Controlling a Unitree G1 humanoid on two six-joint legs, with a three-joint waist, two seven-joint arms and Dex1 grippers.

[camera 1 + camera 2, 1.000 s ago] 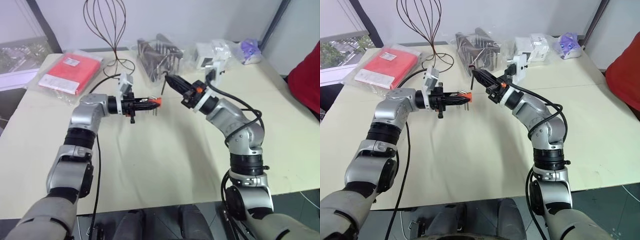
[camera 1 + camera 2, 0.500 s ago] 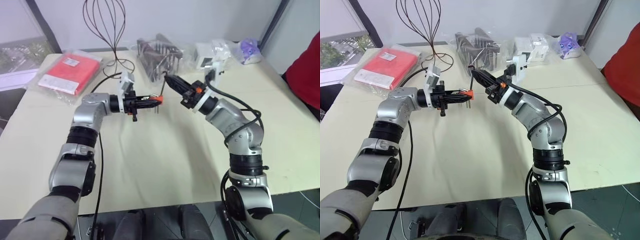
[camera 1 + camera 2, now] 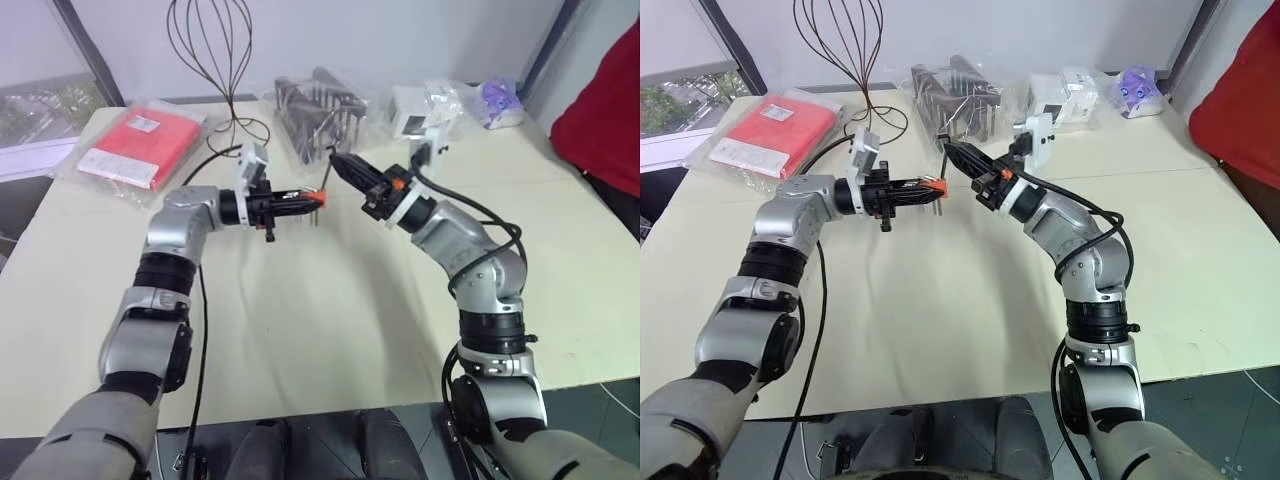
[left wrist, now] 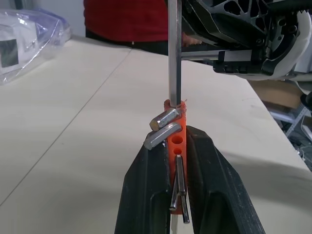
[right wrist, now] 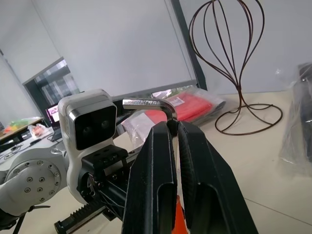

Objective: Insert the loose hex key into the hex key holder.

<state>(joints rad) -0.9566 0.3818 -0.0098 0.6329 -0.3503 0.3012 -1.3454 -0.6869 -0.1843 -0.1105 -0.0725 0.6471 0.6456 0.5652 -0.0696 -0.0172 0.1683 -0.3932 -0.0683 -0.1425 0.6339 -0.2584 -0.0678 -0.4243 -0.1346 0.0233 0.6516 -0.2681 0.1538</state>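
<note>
— While held above the table (image 3: 330, 320), how far along?

— Well into it. Left gripper (image 4: 178, 146) clamped on the hex key holder (image 4: 176, 141), carried mid-air near the middle of the table. Right gripper (image 5: 174, 127) closed on the loose hex key (image 5: 146, 103), pinched just under its bend. Long shank of the key standing upright at 12 o'clock of the holder in the left wrist view, tip at the holder's top edge, seemingly just entering or touching a hole.

— Seated yet?

— Judged not. Most of the shank bare above the orange block; two short keys poking out at 10 o'clock of it, empty holes below. Left to do: press the shank down through, then let go.

— Any writing to read?

— None legible. White label on the red packet (image 3: 135, 146) at 10 o'clock of the table, text too small. Nothing readable on the bagged items (image 3: 420, 105) at 1 o'clock, nor on the holder.

— Wire stand (image 3: 210, 50)?

— At 11 o'clock, well apart.
</note>
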